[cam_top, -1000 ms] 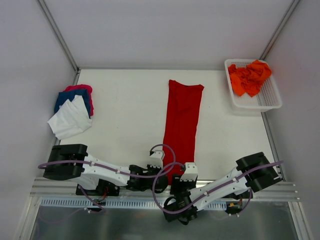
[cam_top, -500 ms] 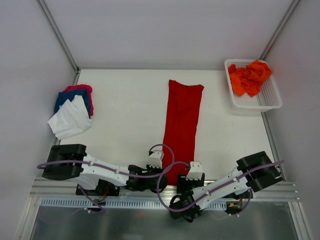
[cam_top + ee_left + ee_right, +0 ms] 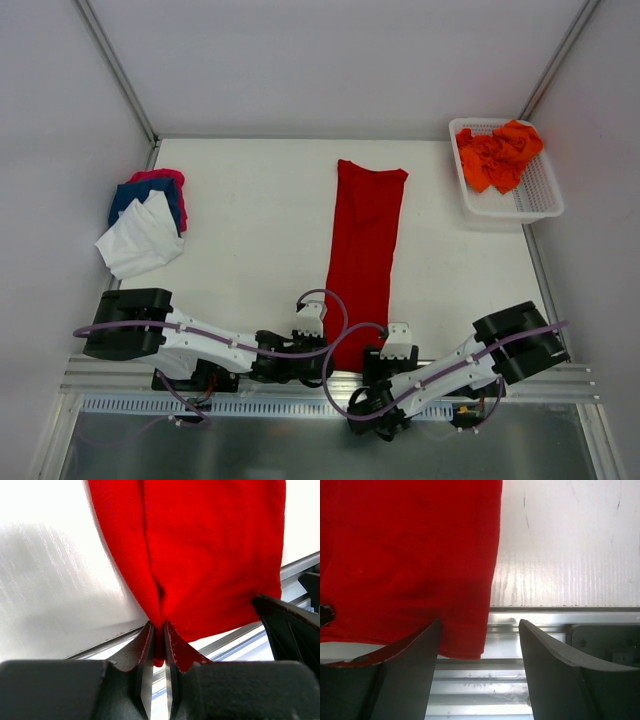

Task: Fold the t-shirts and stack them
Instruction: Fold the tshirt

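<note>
The deep red t-shirt (image 3: 365,240) lies as a long narrow strip down the middle of the table, its near end hanging over the front edge. My left gripper (image 3: 325,362) is shut on the near left corner of that shirt (image 3: 200,555). My right gripper (image 3: 385,362) is open, its jaws straddling the shirt's near right corner (image 3: 410,555) above the metal rail. Folded white (image 3: 140,240), blue (image 3: 145,195) and pink (image 3: 160,177) t-shirts are stacked at the left. Orange t-shirts (image 3: 500,155) lie crumpled in the basket.
A white mesh basket (image 3: 540,205) stands at the back right corner. A metal rail (image 3: 250,385) runs along the table's near edge. White walls enclose the table on three sides.
My right gripper has moved to the right, down to the shirt's near right corner. My left gripper and the shirt have stayed put.
</note>
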`<state>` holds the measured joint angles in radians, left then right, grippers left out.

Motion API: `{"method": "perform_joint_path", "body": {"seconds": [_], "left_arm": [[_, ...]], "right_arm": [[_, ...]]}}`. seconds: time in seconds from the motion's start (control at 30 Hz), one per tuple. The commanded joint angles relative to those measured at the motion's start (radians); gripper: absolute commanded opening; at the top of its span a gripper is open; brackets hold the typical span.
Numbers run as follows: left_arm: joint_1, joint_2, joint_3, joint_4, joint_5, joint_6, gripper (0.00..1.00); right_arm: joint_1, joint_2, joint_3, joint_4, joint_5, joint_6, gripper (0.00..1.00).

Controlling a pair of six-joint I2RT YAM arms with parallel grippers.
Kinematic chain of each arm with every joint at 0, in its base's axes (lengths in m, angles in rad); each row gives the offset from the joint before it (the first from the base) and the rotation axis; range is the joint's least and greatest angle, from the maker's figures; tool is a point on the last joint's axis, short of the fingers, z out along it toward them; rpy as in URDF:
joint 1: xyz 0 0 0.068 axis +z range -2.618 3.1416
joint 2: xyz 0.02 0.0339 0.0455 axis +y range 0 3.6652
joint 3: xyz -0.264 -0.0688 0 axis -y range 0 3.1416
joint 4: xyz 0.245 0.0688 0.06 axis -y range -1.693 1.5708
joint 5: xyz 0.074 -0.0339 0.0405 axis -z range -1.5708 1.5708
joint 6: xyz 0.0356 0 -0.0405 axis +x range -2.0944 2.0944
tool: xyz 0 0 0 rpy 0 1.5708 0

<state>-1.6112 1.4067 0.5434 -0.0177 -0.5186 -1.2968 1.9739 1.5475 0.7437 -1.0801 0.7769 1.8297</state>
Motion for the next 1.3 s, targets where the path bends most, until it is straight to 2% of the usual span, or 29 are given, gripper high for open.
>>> {"method": "perform_joint_path", "body": {"seconds": [0.0,0.27,0.6,0.97,1.1,1.27], "left_arm": [[-0.038,0.015,-0.019,-0.116,0.109,-0.001,0.04],[-0.038,-0.003,-0.03,-0.116,0.106,-0.007,0.03],[-0.038,-0.005,-0.037,-0.116,0.112,-0.019,0.03],[-0.038,-0.009,-0.049,-0.116,0.115,-0.032,0.02],[-0.038,-0.021,-0.059,-0.116,0.109,-0.035,0.02],[-0.036,-0.049,-0.063,-0.137,0.072,-0.05,0.0]], "right_arm": [[-0.004,-0.039,-0.059,0.049,-0.016,0.226,0.67],[-0.014,-0.027,-0.052,0.072,-0.004,0.203,0.65],[-0.046,-0.055,-0.109,0.178,-0.007,0.138,0.52],[-0.056,-0.056,-0.113,0.2,-0.013,0.112,0.21],[-0.058,-0.061,-0.115,0.2,-0.013,0.108,0.04],[-0.058,-0.07,-0.095,0.163,-0.004,0.099,0.0]]}}
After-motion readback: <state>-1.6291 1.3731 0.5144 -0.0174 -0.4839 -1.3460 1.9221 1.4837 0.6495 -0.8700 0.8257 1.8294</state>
